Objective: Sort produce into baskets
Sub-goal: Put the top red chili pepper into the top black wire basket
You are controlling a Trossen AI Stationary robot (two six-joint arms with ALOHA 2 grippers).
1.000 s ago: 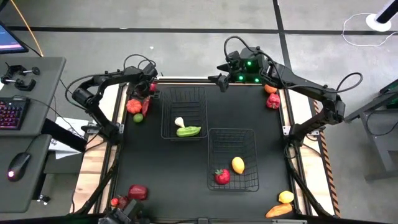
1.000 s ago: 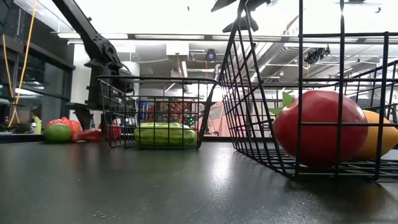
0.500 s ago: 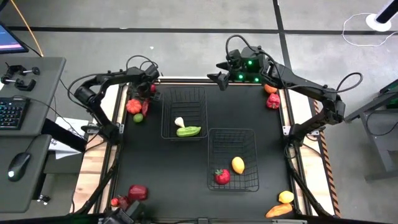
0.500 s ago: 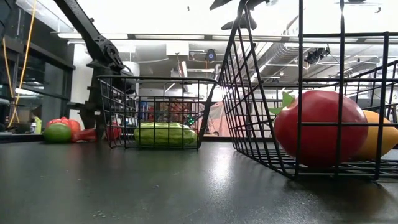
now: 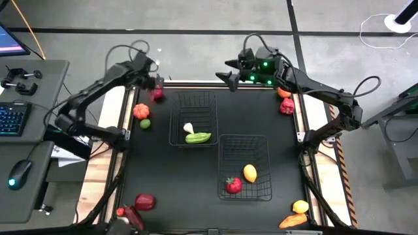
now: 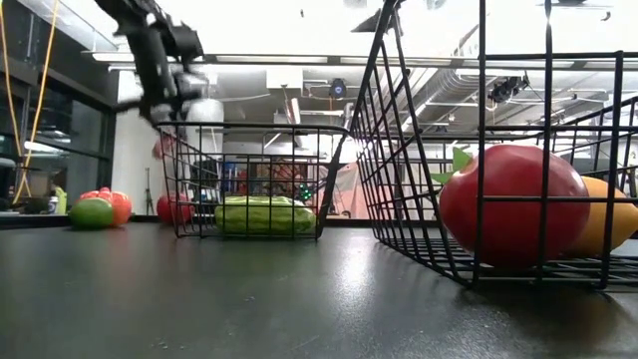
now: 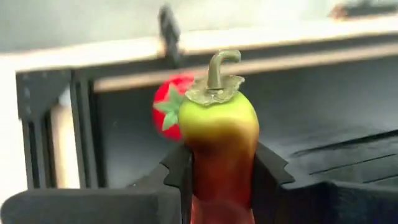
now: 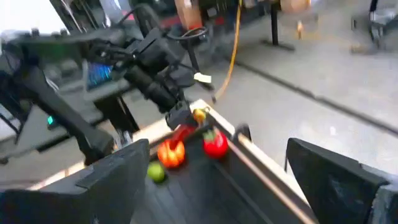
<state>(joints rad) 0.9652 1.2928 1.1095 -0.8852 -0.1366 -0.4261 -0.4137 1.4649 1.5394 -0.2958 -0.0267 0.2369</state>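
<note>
Black tabletop: four pieces sitting across both baskets (image 5: 192,117); roughly ten lying outside. Left gripper (image 5: 154,87), upper left, clamping a chili pepper (image 7: 219,143); right gripper (image 5: 225,76) hanging open, upper centre.

pepper (image 7: 219,149): lower end hidden between left gripper (image 7: 221,171) fingers, cut by frame edge | red piece (image 7: 166,107): half hidden behind pepper | lemon (image 6: 610,221): mostly behind strawberry (image 6: 513,204) | left gripper: motion-blurred in low view
</note>
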